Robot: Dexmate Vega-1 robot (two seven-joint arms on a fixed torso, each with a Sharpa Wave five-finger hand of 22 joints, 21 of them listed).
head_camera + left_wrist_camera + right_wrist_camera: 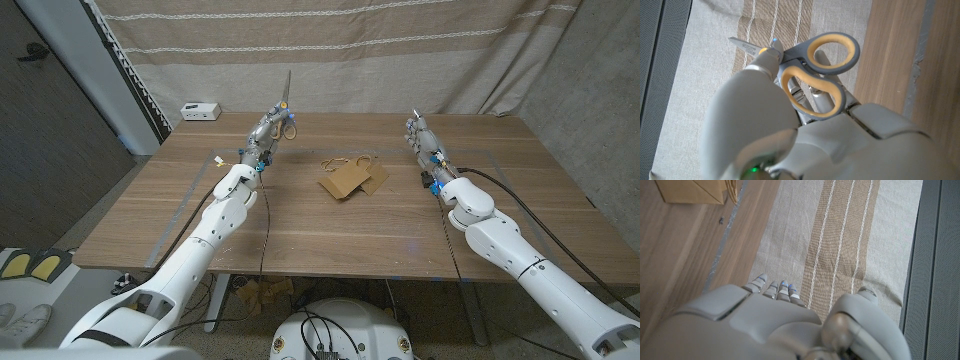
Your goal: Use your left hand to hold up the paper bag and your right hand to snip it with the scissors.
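No legible writing on scissors (816,75) blade.

A lab-like test room: a wooden table (400,215) before a striped curtain backdrop (330,50), cables trailing underneath.

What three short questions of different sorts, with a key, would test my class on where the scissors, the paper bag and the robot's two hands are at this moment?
1. True or false: the right hand holds the scissors.
2. Where does the paper bag lie? A) on the table B) in the left hand
3. Fill in: the scissors' blades point ____.

Key: 1 false; 2 A; 3 up.
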